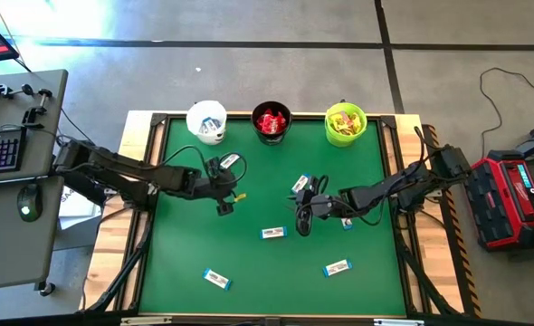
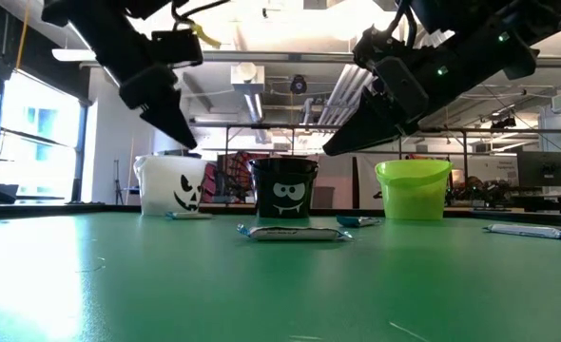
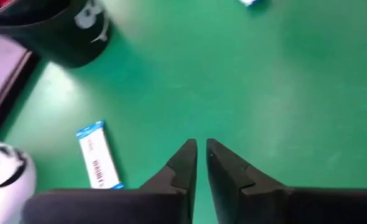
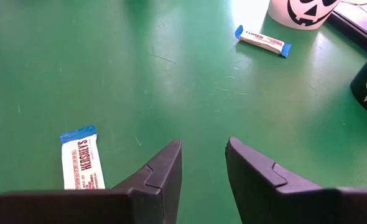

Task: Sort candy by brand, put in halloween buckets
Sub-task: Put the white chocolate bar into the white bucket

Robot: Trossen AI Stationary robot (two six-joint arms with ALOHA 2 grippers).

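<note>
High view: three buckets, white, black and green, are lined along the bench's 12 o'clock edge, presumably one per brand; white-and-blue bars are scattered mid-bench.
Low view: both arms are held above the bench.
Left wrist view: left hand is seen nearly pressed together, holding nothing.
Right wrist view: right hand is seen spread, empty, beside a bar.
</note>
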